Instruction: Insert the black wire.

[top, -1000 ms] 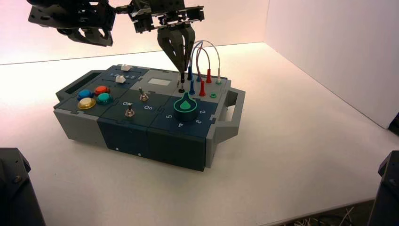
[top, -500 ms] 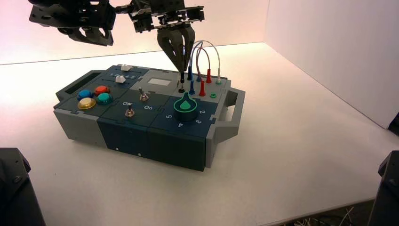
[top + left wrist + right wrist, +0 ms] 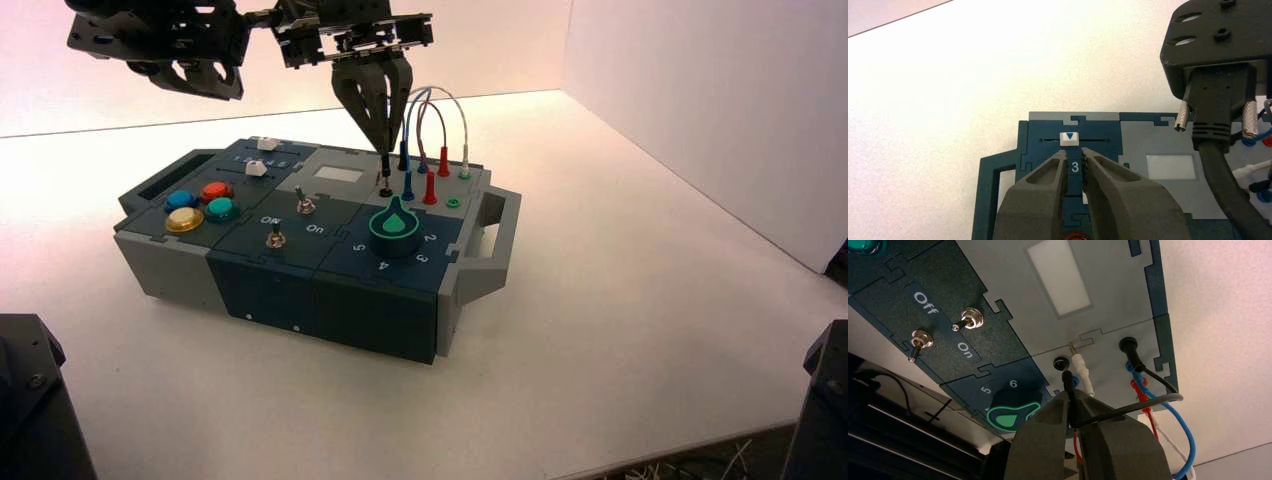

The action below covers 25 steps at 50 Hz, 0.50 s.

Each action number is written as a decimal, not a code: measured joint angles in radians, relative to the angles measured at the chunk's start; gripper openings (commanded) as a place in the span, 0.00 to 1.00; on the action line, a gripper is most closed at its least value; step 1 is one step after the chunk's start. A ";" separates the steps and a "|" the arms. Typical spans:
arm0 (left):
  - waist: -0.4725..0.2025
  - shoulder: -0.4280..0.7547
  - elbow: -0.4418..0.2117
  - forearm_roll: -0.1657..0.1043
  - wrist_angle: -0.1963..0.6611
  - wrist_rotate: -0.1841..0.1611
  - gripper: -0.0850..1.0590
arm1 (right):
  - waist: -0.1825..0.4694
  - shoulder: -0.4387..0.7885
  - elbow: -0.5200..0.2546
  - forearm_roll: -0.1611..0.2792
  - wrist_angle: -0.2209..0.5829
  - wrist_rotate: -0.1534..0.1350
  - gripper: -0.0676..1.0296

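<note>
**Control box on a white worktop**

The box sits on the worktop. Four round buttons cluster at its left end; two toggle switches flank "Off" and "On" lettering. A green-edged knob stands right, beside blue and red plugs.

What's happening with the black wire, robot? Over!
Right end effector shut on black wire, plug tip just above black socket. Left end effector idle over slider. White plug close beside.
</note>
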 measured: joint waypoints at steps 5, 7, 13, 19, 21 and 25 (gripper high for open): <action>0.000 0.000 0.000 0.000 0.000 0.000 0.23 | 0.000 -0.002 0.000 0.000 0.002 0.002 0.04; 0.000 0.002 0.000 0.000 0.000 0.000 0.23 | 0.000 -0.002 0.000 0.000 0.003 0.000 0.04; 0.000 0.000 0.000 0.000 0.000 0.000 0.23 | 0.000 -0.002 0.000 0.000 0.006 0.000 0.04; 0.000 0.000 0.000 0.000 0.000 0.000 0.23 | 0.000 -0.002 0.000 0.002 0.008 0.000 0.04; 0.002 0.002 0.002 0.000 0.000 0.000 0.23 | 0.000 -0.002 0.000 0.002 0.008 0.000 0.04; 0.000 0.002 0.002 0.000 0.000 0.000 0.23 | 0.000 -0.002 -0.002 0.002 0.008 0.002 0.04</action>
